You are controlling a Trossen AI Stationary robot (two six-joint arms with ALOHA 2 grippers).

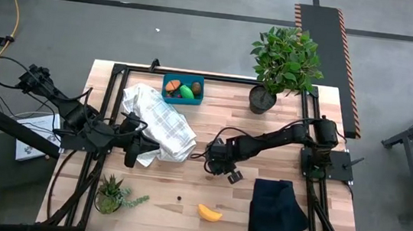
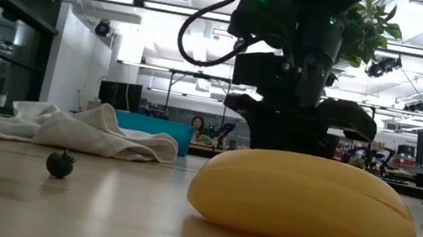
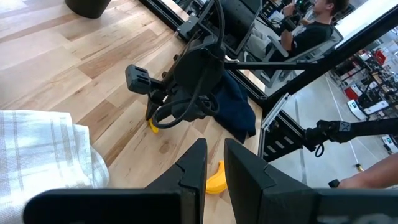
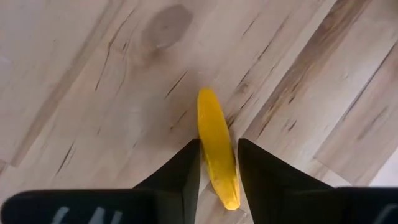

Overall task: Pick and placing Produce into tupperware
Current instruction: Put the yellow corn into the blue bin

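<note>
1. Two fingers (image 4: 180,177) of right gripper (image 1: 223,163) spread astride slim yellow produce (image 4: 217,155) on bench (image 1: 280,150); probably best centred, squeezed gently, lifted straight.
2. Left gripper (image 1: 137,154) beside white cloth (image 1: 163,126), fingers barely parted, empty.
3. Tupperware (image 1: 199,101) well apart, held orange piece (image 1: 171,89) and green piece (image 1: 188,92); banana (image 1: 209,213) outside.

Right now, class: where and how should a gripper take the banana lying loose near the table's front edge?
Grip the banana across its thick middle, coming straight down from above. It lies flat on the table, free on all sides, so fingers can close across its narrow width. The tapered ends would likely slip.
</note>
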